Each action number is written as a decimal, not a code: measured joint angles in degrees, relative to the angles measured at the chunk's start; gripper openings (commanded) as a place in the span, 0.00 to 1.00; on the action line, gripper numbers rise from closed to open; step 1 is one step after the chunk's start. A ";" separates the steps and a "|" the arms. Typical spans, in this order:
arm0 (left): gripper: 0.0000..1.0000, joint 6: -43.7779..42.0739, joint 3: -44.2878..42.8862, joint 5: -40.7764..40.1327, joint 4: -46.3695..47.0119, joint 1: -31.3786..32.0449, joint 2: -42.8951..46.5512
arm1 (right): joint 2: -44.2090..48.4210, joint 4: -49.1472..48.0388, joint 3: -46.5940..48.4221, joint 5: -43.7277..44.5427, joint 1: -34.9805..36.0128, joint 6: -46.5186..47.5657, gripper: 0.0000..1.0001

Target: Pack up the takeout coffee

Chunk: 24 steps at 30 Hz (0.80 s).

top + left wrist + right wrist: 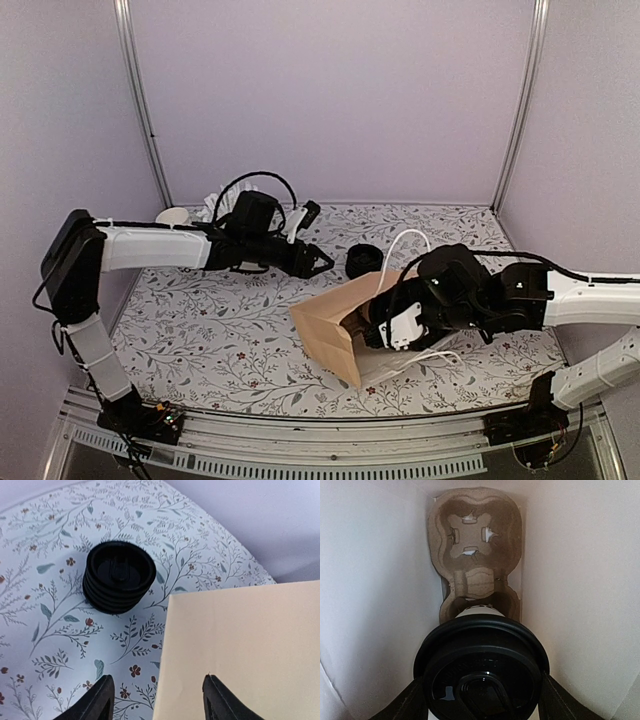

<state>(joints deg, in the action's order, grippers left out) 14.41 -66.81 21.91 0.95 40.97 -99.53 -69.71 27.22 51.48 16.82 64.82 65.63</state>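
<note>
Right wrist view: the right pincer (482, 702) is clamped on the takeout coffee (482, 672) inside the paper bag (370, 590), in front of the cardboard carrier (475, 545) deep within it. The left pincer (157, 700) hangs spread and empty over the bag's edge; a lid stack (118, 576) stands beside the bag.

My right hand (482, 702) is inside the bag (335, 320) on the bench (200, 320). The takeout coffee (481, 655) is in there too, with the carrier (475, 550) behind it. The lid stack (364, 260) lies beyond the bag.

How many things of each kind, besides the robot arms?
Brown paper bag, white handles: 1
White paper cup with black plastic lid: 1
Brown moulded-pulp cup carrier: 1
Stack of black plastic lids: 1
Total: 4, unclear white things far left uncounted.
</note>
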 measured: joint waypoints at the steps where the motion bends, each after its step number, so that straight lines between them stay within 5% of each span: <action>1: 0.62 0.33 -0.13 0.48 0.33 0.00 -2.45 | -0.31 -0.09 0.35 0.00 0.02 0.00 0.29; 9: 0.62 1.77 -3.87 4.76 2.97 0.00 -13.73 | -1.95 -0.79 0.85 0.04 0.00 -0.02 0.29; 24: 0.59 2.05 -8.52 10.95 6.49 0.00 -19.76 | -4.66 -4.13 0.85 -0.04 -1.60 0.90 0.29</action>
<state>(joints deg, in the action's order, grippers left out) 16.47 -75.33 32.86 7.44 40.97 -119.28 -74.37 23.09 52.34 16.78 63.22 66.52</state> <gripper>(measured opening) 0.600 0.715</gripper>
